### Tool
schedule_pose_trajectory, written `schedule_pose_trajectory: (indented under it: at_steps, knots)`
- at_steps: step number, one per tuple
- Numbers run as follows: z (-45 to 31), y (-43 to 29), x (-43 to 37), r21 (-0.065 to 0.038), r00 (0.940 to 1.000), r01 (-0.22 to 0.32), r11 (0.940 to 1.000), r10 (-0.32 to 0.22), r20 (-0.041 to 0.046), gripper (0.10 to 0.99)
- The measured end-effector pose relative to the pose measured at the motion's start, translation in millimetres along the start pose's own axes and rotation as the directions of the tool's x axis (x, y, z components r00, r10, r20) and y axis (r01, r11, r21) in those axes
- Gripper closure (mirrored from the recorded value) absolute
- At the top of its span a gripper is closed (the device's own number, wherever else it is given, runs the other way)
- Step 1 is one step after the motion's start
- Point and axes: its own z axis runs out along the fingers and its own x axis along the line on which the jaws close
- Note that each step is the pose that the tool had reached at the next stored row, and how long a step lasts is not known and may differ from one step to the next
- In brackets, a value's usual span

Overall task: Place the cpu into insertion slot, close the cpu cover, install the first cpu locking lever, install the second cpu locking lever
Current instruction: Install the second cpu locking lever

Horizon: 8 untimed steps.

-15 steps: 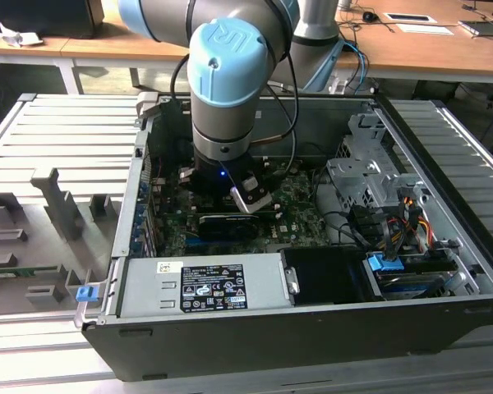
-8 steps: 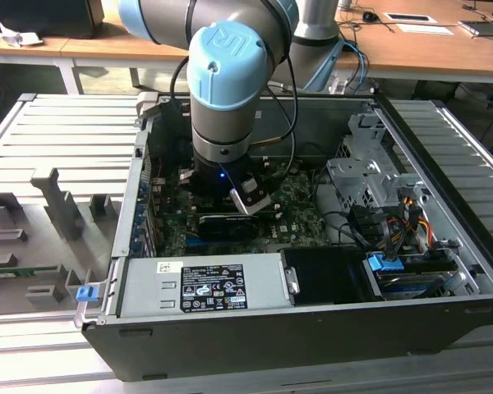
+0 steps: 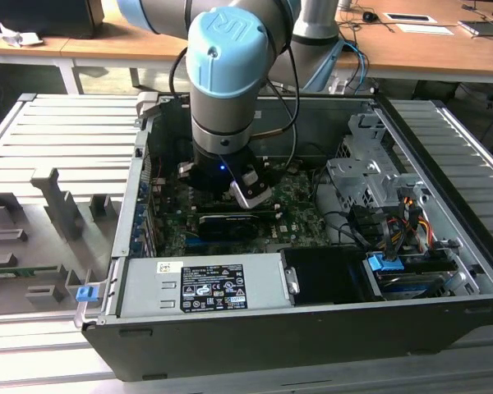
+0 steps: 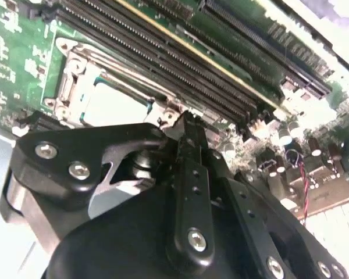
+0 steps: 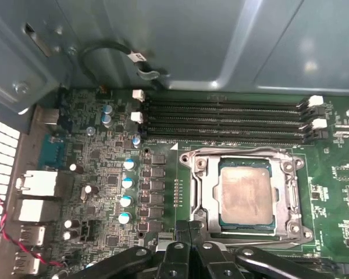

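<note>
Already the cpu [image 5: 245, 195] sits in the insertion slot [image 5: 205, 192] on the green motherboard [image 5: 99, 174], and the cpu cover [image 5: 291, 195] lies flat around it, framing its grey face. At the socket's edge the gripper [image 5: 189, 228] has its fingertips [image 5: 181, 228] pressed together, holding nothing, beside the black memory slots [image 5: 221, 122].

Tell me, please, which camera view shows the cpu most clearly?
The first wrist view shows the cpu best: its whole grey face is seen from above, lying in the insertion slot under the cpu cover. In the second wrist view, the gripper hides part of it. In the exterior view, the arm blocks that area.
</note>
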Motion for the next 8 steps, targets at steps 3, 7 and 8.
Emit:
schedule_pose_trajectory:
  at_steps: [3,7,8]
  knots:
    - [-4.7,1.4,0.1,0.0,1.0,0.0,1.0,0.0,-0.0001,0.98]
    - [-10.7,3.2,0.1,0.0,1.0,0.0,1.0,0.0,0.0,0.98]
    - [-13.7,4.1,0.1,0.0,1.0,0.0,1.0,0.0,-0.0001,0.98]
